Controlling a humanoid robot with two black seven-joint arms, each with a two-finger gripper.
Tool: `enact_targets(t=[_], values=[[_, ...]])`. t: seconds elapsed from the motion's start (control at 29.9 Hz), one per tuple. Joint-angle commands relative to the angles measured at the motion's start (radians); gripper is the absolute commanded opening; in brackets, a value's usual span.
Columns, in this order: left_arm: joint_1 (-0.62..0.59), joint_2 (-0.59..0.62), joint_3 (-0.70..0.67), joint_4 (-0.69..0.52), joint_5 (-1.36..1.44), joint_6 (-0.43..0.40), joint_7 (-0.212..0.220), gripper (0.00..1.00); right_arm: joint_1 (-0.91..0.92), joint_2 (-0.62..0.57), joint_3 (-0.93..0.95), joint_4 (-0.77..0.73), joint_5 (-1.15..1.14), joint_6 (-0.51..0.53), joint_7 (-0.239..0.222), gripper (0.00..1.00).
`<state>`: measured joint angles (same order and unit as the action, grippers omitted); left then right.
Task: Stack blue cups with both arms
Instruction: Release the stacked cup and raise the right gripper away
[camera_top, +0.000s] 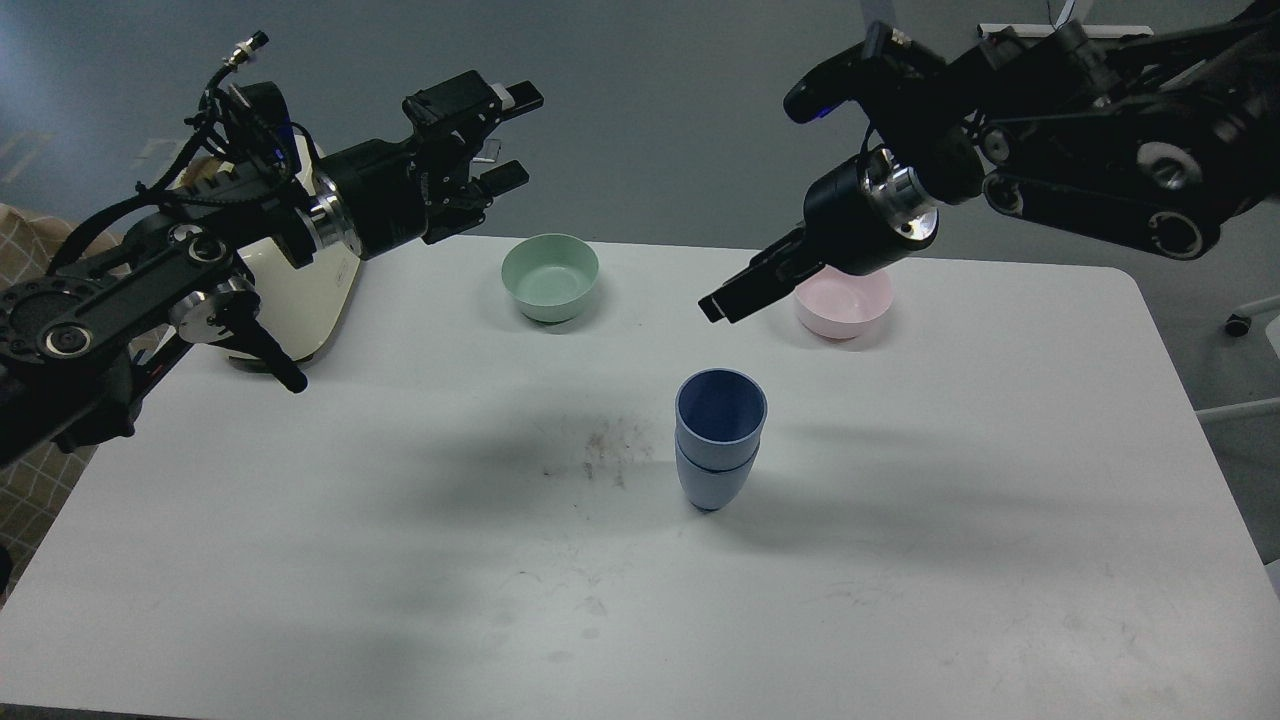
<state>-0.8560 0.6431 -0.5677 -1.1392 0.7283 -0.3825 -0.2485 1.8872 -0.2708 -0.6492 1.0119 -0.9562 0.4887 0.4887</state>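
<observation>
The two blue cups (716, 445) stand nested upright in the middle of the white table (400, 560). The upper cup's dark blue inside faces up. My right gripper (722, 303) hangs empty above and behind the stack, well clear of its rim. Its fingers overlap in this view, so I cannot tell their gap. My left gripper (518, 137) is open and empty, held high over the table's far left edge, far from the cups.
A mint-green bowl (550, 276) sits at the back centre. A pink bowl (845, 303) sits at the back right, partly behind my right gripper. A white appliance (300, 295) stands at the back left under my left arm. A dirty smudge (600, 455) lies left of the cups.
</observation>
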Motion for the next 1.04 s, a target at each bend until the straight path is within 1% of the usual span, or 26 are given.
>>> enact_targets(t=[0.0, 0.07, 0.13, 0.2, 0.27, 0.33, 0.43, 0.5, 0.53, 0.57, 0.6, 0.67, 0.73, 0.83, 0.87, 1.0], values=[[0.0, -0.006, -0.02, 0.003, -0.012, 0.007, -0.009, 0.98, 0.0, -0.105, 0.115, -0.058, 0.078, 0.0, 0.0, 0.99], [0.002, -0.016, -0.049, 0.006, -0.013, 0.008, -0.009, 0.98, -0.022, -0.169, 0.16, -0.078, 0.141, 0.0, 0.0, 0.99], [0.009, -0.017, -0.061, 0.01, -0.013, 0.01, -0.009, 0.98, -0.054, -0.206, 0.187, -0.082, 0.195, 0.0, 0.0, 0.99], [0.023, -0.026, -0.081, 0.039, -0.015, 0.011, -0.009, 0.98, -0.15, -0.289, 0.271, -0.088, 0.307, 0.0, 0.0, 0.99], [0.023, -0.06, -0.099, 0.079, -0.016, 0.01, -0.011, 0.98, -0.231, -0.343, 0.362, -0.099, 0.379, -0.028, 0.0, 0.99], [0.025, -0.085, -0.115, 0.114, -0.032, 0.002, -0.011, 0.98, -0.296, -0.361, 0.429, -0.107, 0.421, -0.041, 0.0, 0.99], [0.026, -0.134, -0.143, 0.202, -0.134, -0.004, -0.009, 0.98, -0.48, -0.375, 0.619, -0.137, 0.526, -0.085, 0.0, 0.99], [0.029, -0.161, -0.146, 0.242, -0.235, -0.003, -0.009, 0.98, -0.627, -0.366, 0.802, -0.165, 0.603, -0.105, 0.0, 0.99], [0.029, -0.161, -0.146, 0.242, -0.236, -0.003, -0.009, 0.98, -0.628, -0.366, 0.803, -0.165, 0.603, -0.105, 0.0, 0.99], [0.031, -0.177, -0.147, 0.252, -0.272, -0.003, -0.009, 0.98, -0.695, -0.36, 0.886, -0.179, 0.623, -0.105, 0.0, 0.99], [0.032, -0.183, -0.147, 0.26, -0.285, -0.003, -0.011, 0.98, -0.726, -0.354, 0.926, -0.185, 0.628, -0.105, 0.0, 0.99], [0.035, -0.206, -0.149, 0.297, -0.303, -0.006, -0.011, 0.98, -0.842, -0.297, 1.066, -0.214, 0.629, -0.104, 0.0, 0.99], [0.037, -0.22, -0.149, 0.32, -0.303, -0.009, -0.011, 0.98, -0.891, -0.262, 1.121, -0.239, 0.629, -0.101, 0.0, 0.99], [0.037, -0.241, -0.146, 0.367, -0.302, -0.053, -0.011, 0.98, -0.97, -0.188, 1.221, -0.28, 0.628, -0.094, 0.0, 0.99], [0.04, -0.25, -0.146, 0.384, -0.302, -0.07, -0.011, 0.98, -0.987, -0.167, 1.241, -0.289, 0.628, -0.093, 0.0, 0.99], [0.06, -0.264, -0.147, 0.4, -0.302, -0.078, -0.02, 0.98, -0.994, -0.131, 1.267, -0.32, 0.628, -0.093, 0.0, 0.99]])
